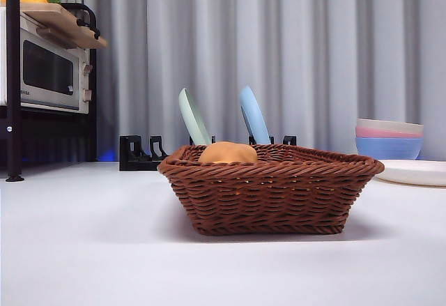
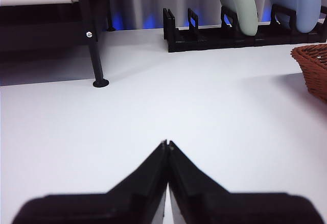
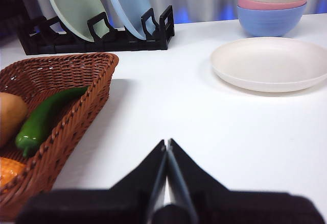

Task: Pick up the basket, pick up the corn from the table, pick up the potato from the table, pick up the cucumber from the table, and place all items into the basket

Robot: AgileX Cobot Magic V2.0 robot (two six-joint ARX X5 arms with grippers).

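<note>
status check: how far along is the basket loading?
Looks done. The basket holds the potato, the cucumber and the corn; no vegetable shows on the table. Nothing is in hand: the left end effector and right end effector are both shut and empty, off to either side of the basket. Nothing visible is left to load.

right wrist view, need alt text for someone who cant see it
A dark reddish-brown woven wicker basket on a white table holds a glossy dark green cucumber, a matte tan-brown potato and a glossy orange-yellow corn cob. The right claw, shut and empty, sits beside the basket.
</note>
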